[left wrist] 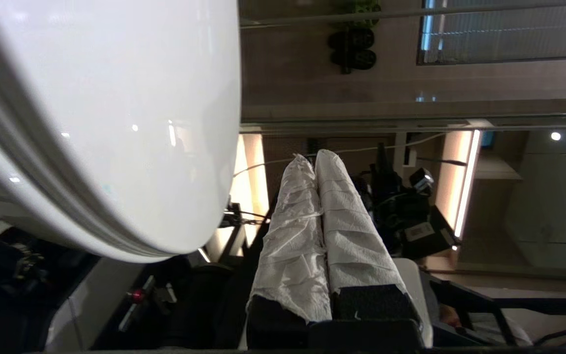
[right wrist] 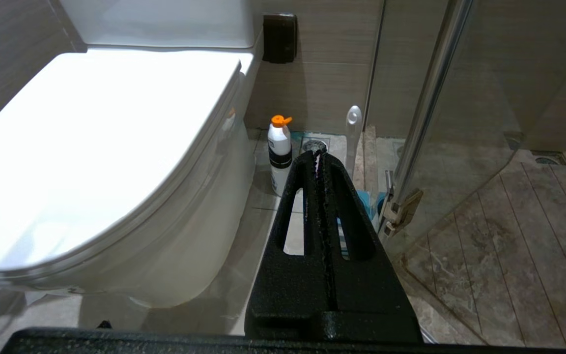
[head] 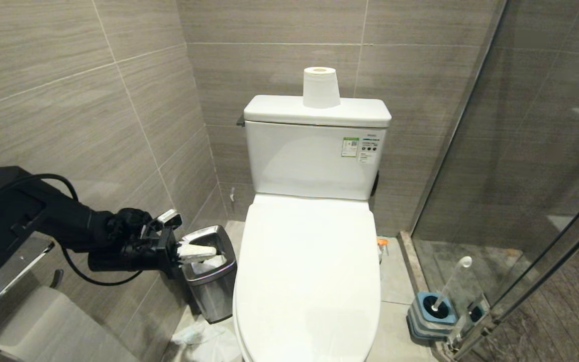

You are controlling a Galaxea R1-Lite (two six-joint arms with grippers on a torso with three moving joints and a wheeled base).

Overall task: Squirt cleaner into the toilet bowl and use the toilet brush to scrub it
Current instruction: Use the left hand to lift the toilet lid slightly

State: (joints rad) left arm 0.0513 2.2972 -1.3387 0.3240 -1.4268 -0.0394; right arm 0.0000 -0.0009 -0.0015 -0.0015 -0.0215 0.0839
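Observation:
The toilet bowl (head: 309,271) stands in the middle with its white lid down, so the basin is hidden. My left gripper (head: 214,251) is shut, its fingers wrapped in white paper and holding nothing. It hovers over the steel waste bin, left of the toilet, pointing at the toilet's side. The left wrist view has the gripper (left wrist: 314,158) beside the glossy toilet (left wrist: 116,123). The toilet brush (head: 449,282) stands in its blue-topped holder (head: 432,314) on the floor at the right. My right gripper (right wrist: 318,153) is shut and empty, low beside the toilet (right wrist: 96,147). The cleaner is in view right of the toilet.
A steel waste bin (head: 214,289) with a plastic liner sits against the left wall, crumpled paper (head: 201,337) on the floor before it. A white bottle with an orange cap (right wrist: 279,152) stands right of the toilet. A glass shower door (head: 520,201) closes the right side. A paper roll (head: 321,86) tops the tank.

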